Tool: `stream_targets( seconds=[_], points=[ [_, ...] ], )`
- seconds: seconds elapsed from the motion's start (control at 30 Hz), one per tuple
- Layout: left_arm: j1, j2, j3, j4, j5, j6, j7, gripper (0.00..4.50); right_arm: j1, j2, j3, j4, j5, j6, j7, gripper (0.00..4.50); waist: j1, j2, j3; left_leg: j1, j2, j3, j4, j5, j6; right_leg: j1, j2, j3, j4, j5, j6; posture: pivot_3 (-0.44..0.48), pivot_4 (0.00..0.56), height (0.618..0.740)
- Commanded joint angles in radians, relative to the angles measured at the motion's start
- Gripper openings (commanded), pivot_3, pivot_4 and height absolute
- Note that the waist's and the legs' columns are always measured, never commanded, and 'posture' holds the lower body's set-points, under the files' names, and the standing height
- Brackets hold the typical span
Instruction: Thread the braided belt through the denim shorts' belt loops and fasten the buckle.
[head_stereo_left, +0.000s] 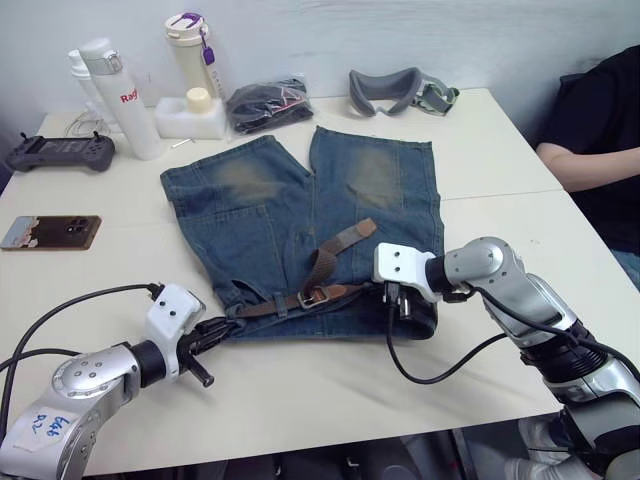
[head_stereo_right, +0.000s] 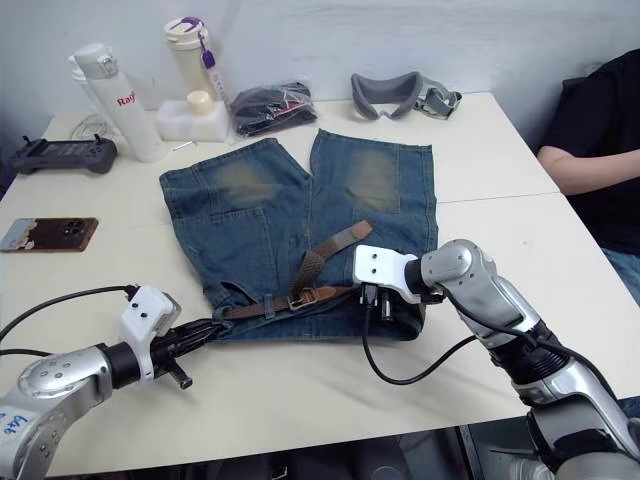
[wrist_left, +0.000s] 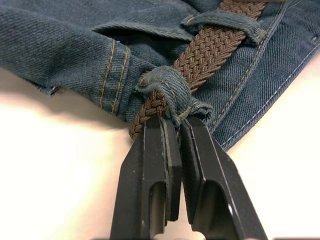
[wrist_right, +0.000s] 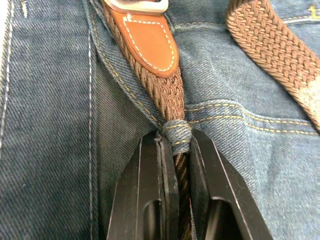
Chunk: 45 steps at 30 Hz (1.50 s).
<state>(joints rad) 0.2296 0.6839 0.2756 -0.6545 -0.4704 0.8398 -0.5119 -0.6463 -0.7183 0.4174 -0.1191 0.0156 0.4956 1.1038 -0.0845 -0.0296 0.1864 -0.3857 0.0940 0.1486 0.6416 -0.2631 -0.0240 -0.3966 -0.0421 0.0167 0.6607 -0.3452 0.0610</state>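
Item: faded blue denim shorts (head_stereo_left: 300, 210), which we find lying flat on the white desk (head_stereo_left: 330, 390), waistband toward us. Item: dark brown braided belt (head_stereo_left: 330, 262), which runs along the waistband through blue denim belt loops (wrist_left: 167, 90), its loose tail lying up across one leg. Item: silver metal buckle (head_stereo_left: 315, 296), mid-waistband. Our left end effector (wrist_left: 170, 135) is clenched on the belt loop at the shorts' left corner. Our right end effector (wrist_right: 176, 150) is clamped around the belt just below a loop.
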Motion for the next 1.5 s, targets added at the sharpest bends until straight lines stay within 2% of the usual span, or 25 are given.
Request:
stream_targets(
  seconds=[0.03,0.17,0.37,0.53,1.0,1.23,1.5],
  points=[
    [0.115,0.018,0.094,0.202,0.128,0.07,0.111,0.0,-0.01,-0.061,-0.057,0.062,-0.057,0.075,-0.049,0.05,-0.002,0.001,-0.001,0.002,0.001,0.0,-0.002,0.0,0.0,0.002,0.0,0.0,-0.001,0.0,0.0,0.0,0.15,0.739],
    [0.114,-0.044,0.153,0.25,0.114,0.087,0.178,0.0,-0.013,-0.055,-0.066,0.061,-0.046,0.098,-0.069,0.05,-0.002,0.003,-0.003,0.011,0.0,0.001,-0.011,0.0,-0.001,0.007,0.0,0.001,-0.002,-0.001,-0.002,0.0,0.15,0.739],
    [0.069,-0.148,0.258,0.288,0.088,0.138,0.253,0.0,-0.019,-0.061,-0.095,0.073,-0.043,0.186,-0.135,0.05,0.0,0.006,-0.006,0.016,0.0,0.0,-0.013,0.002,-0.003,0.009,0.001,0.001,0.0,-0.002,-0.004,0.0,0.15,0.739],
    [0.059,-0.153,0.269,0.303,0.073,0.143,0.247,0.0,-0.018,-0.117,-0.108,0.11,-0.054,0.191,-0.156,0.05,0.001,0.007,-0.007,0.016,0.0,-0.001,-0.013,0.002,-0.003,0.009,0.001,0.001,0.0,-0.002,-0.004,0.0,0.15,0.739],
    [0.021,-0.192,0.341,0.319,0.051,0.19,0.31,0.0,-0.032,-0.159,-0.129,0.149,-0.067,0.21,-0.235,0.05,0.001,0.008,-0.008,0.015,0.0,-0.001,-0.014,0.002,-0.004,0.008,0.0,0.001,-0.001,-0.002,-0.004,0.0,0.15,0.739],
    [0.0,-0.207,0.343,0.304,0.029,0.211,0.32,0.0,-0.045,-0.157,-0.135,0.115,-0.013,0.233,-0.214,0.05,0.001,0.008,-0.008,0.015,0.0,-0.001,-0.015,0.002,-0.004,0.008,0.0,0.001,-0.002,-0.002,-0.004,0.0,0.15,0.739],
    [-0.05,-0.2,0.26,0.148,-0.129,0.133,0.147,0.0,-0.024,-0.035,-0.073,-0.096,0.169,0.222,-0.117,0.05,-0.001,0.004,-0.005,0.012,0.0,-0.001,-0.018,0.002,-0.004,0.005,0.0,0.002,-0.003,-0.002,-0.005,0.0,0.15,0.739]
  ],
)
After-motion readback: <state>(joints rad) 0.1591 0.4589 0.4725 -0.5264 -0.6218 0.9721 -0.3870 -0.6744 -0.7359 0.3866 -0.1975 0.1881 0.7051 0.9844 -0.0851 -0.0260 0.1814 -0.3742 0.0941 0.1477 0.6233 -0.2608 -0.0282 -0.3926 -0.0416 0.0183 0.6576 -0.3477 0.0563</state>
